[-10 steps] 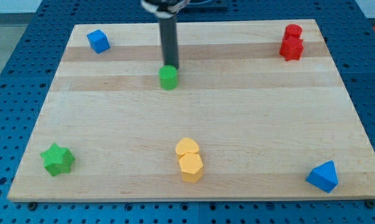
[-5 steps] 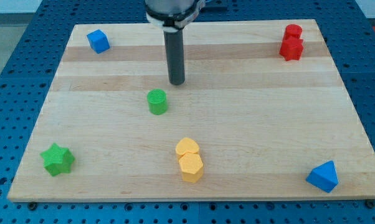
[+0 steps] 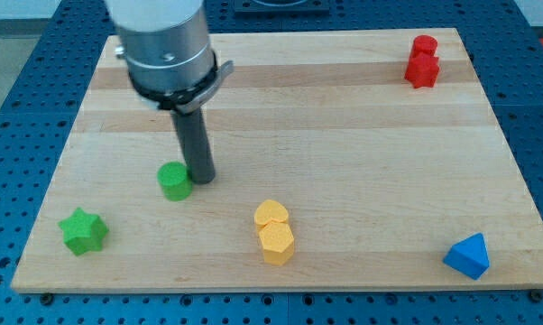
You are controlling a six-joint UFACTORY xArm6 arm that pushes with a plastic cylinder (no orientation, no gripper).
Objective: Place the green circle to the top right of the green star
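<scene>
The green circle (image 3: 174, 181) sits on the wooden board (image 3: 362, 162), left of centre. The green star (image 3: 83, 231) lies near the board's bottom left corner, down and to the left of the circle. My tip (image 3: 202, 178) rests on the board right beside the circle's right edge, touching it or nearly so. The arm's grey body hides the board's top left area.
Two yellow blocks (image 3: 274, 232) sit together at bottom centre. Two red blocks (image 3: 422, 61) are stacked close at top right. A blue block (image 3: 468, 255) lies at bottom right. The board lies on a blue perforated table.
The green circle has slid down and left, from top centre toward the green star. My tip followed it the same way. The blue cube at top left is now hidden by the arm.
</scene>
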